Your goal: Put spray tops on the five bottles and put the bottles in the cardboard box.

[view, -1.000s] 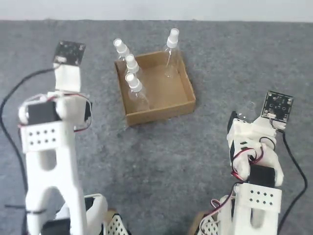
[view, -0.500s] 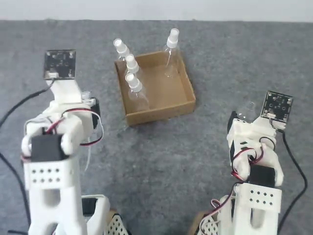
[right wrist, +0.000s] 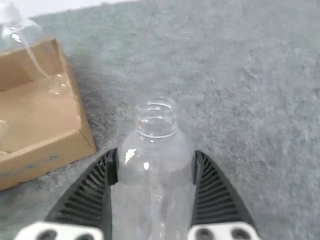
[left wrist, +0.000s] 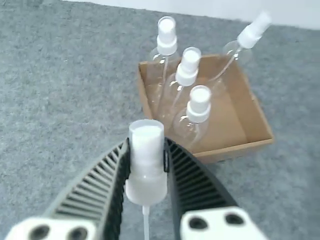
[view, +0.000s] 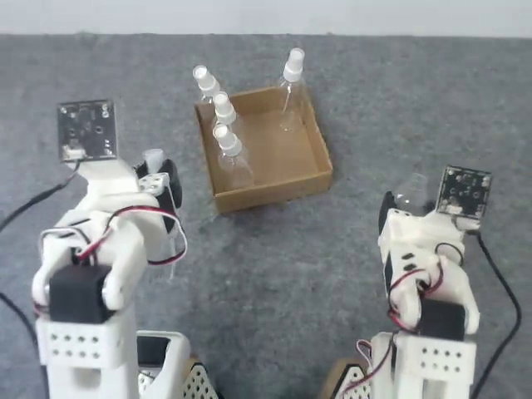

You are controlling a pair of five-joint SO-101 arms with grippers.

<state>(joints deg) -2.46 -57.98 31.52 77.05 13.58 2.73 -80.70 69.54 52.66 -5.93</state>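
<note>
Left gripper (left wrist: 146, 146) clamps spray top (left wrist: 145, 167) — tube toward wrist | right gripper (right wrist: 154, 161) clamps bottle (right wrist: 156, 131) — neck outward

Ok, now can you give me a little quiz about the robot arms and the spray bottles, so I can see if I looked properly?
1. How many bottles are already capped?
2. True or false: the bottle in the right gripper already has its top on.
3. What is the left gripper holding? A: a spray top. B: a whole bottle. C: nothing.

Key: 1. Four. 2. False, its neck is open. 3. A.
</note>
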